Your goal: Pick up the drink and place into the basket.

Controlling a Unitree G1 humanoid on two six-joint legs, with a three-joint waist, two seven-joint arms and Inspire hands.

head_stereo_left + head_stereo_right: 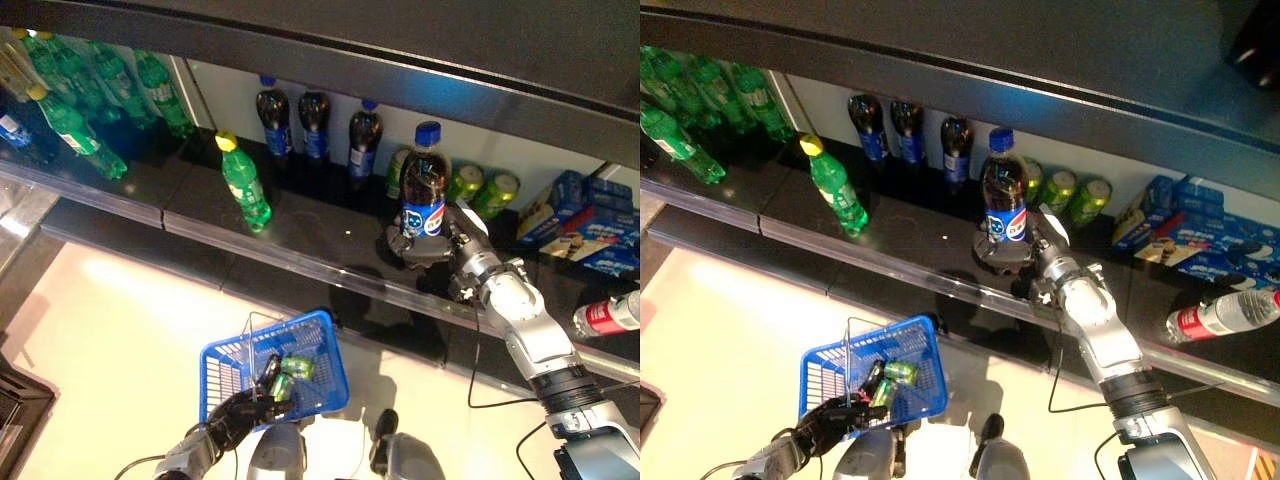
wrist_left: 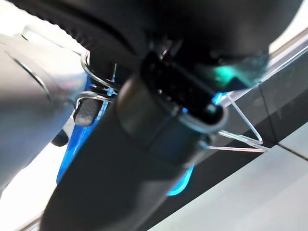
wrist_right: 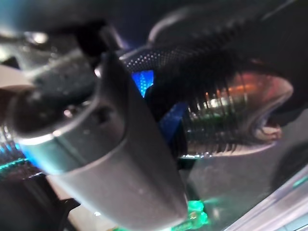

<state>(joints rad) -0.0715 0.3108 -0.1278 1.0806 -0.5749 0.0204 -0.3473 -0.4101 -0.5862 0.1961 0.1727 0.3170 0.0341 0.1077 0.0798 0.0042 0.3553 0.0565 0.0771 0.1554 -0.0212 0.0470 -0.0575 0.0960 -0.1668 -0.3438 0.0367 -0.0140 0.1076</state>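
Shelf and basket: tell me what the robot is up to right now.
The right hand is closed around the base of a dark cola bottle with a blue cap, which is held upright above the black shelf. The left hand holds the blue basket by its wire handle, low in front of the shelf. Green cans already lie inside. The bottle is not yet in the basket.

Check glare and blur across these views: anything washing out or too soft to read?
Left eye view: pale floor blown out beside the blue plastic basket. Right wrist view: right hand and dark cola bottle soft. Left wrist view: left hand blurred, filling the frame.
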